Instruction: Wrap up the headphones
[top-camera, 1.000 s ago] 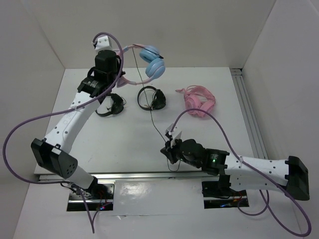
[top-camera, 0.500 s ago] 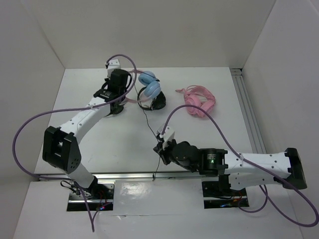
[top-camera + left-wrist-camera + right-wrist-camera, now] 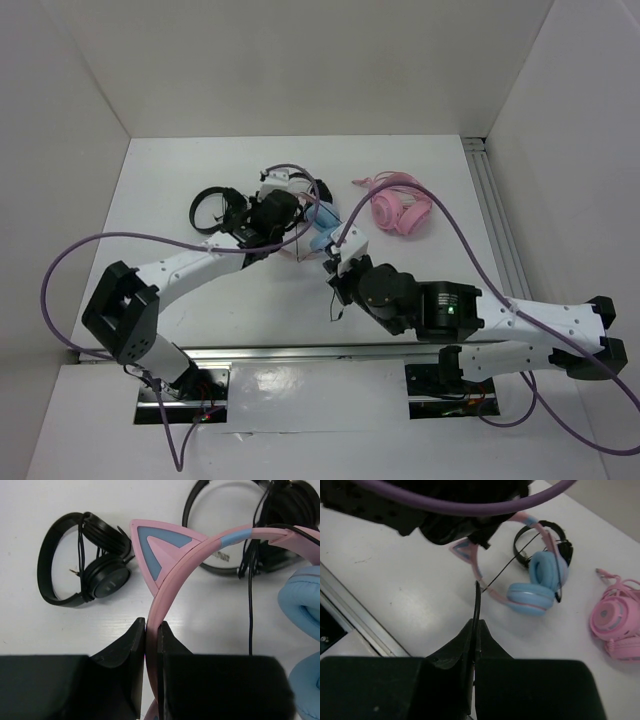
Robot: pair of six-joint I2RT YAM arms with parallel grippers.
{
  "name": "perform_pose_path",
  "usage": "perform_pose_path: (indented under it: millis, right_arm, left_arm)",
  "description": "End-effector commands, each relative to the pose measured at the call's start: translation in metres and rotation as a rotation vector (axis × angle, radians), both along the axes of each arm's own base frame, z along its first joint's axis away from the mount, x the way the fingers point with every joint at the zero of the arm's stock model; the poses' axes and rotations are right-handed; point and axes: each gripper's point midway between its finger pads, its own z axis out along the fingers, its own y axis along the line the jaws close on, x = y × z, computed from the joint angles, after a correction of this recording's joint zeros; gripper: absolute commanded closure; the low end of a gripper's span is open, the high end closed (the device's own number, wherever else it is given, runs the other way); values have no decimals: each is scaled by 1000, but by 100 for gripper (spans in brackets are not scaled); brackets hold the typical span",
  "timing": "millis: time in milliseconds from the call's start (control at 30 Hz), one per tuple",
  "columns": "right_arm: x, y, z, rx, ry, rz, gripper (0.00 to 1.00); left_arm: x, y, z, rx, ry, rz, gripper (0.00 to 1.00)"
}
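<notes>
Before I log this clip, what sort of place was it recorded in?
Probably a robot lab's test booth: a white table boxed in by plain white walls, the left arm and right arm mounted by a metal rail at its near edge, and only props on it: cat-ear headphones, pink headphones, black headphones.

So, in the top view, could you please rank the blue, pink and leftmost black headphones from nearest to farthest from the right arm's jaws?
1. Blue headphones, just beyond them, mid-table.
2. Pink headphones, farther back on the right.
3. Leftmost black headphones, far off at the back left.
</notes>
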Motion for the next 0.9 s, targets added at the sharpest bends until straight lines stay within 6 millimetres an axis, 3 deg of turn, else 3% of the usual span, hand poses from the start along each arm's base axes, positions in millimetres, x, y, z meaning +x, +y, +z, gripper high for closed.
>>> perform_pose_path:
  millis: [0, 100, 267, 400, 467, 567, 700, 867]
  right_arm:
    - [12, -29, 33, -18, -81, -104, 100]
    - [22, -48, 53, -9, -120, -191, 100]
    - [33, -59, 82, 13, -179, -237, 100]
    - [47, -65, 90, -48, -213, -305, 100]
    - [54, -69, 84, -112, -224, -352, 100]
    - [63, -83, 93, -151, -261, -434, 100]
    - [78, -92, 102, -147, -300, -489, 100]
    - [111, -98, 83, -159, -273, -467, 100]
  left_arm:
    - [-6, -6, 39, -93, -109, -50, 100]
    - [-27, -11, 29, -66, -45, -126, 100]
    - [-67, -17, 15, -45, 47, -221, 100]
    - [-101, -19, 32, -19, 36, -282, 100]
    - [-116, -14, 37, 18, 78, -307, 100]
    - [-137, -16, 41, 94, 147, -424, 100]
    - [-178, -24, 46, 114, 266, -642, 100]
    - [-215, -28, 76, 7, 221, -859, 100]
